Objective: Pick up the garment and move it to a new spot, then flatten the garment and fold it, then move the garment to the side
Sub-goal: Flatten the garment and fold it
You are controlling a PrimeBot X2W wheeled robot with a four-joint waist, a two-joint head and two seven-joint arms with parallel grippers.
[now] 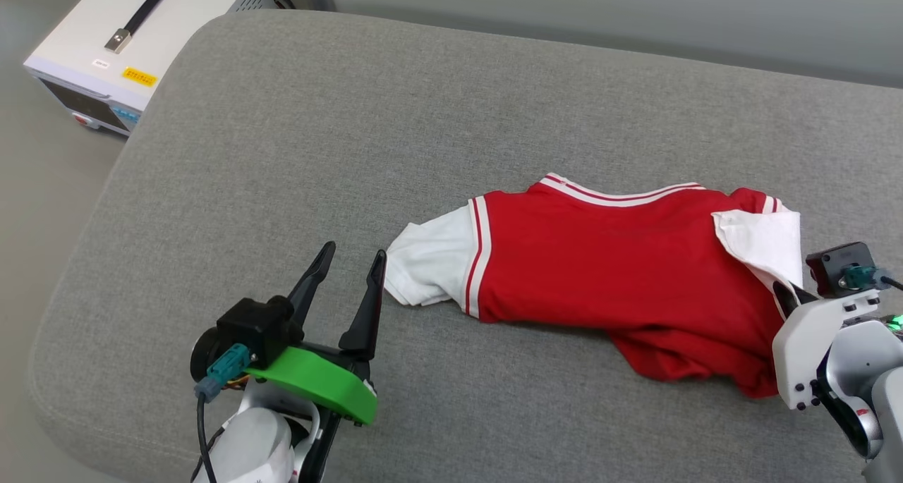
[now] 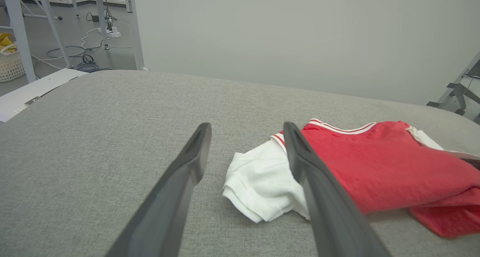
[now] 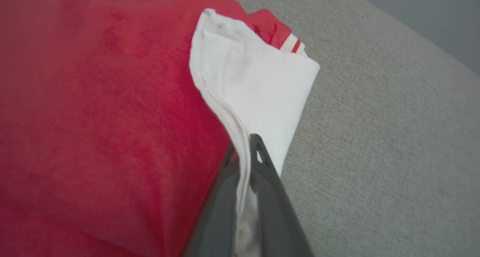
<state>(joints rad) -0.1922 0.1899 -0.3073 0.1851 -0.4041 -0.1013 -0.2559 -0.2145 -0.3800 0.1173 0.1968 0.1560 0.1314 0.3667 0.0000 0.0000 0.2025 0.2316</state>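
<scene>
Garment (image 1: 607,257) lies crumpled on the right half of the grey cushion (image 1: 353,116). It is partly doubled over, with the hem bunched at the near right.

Orientation: the long axis runs left to right across the head view. The striped collar edge faces the far side. One white sleeve (image 1: 430,261) points toward the robot's left. The other sleeve (image 3: 258,84) is flipped back over the red body at the right end. No lettering shows.

Right gripper (image 3: 243,146): clenched on the folded edge of that right sleeve, with cloth pinched between the fingers.

Left gripper (image 1: 355,251): spread wide and empty, just beside the left sleeve but not touching it.

Handling, as a judgement: thin knit, light and limp, not fragile. It should sag and trail from a single hold. A second grip at the left sleeve seam or shoulder would likely keep it spread when lifted.
</scene>
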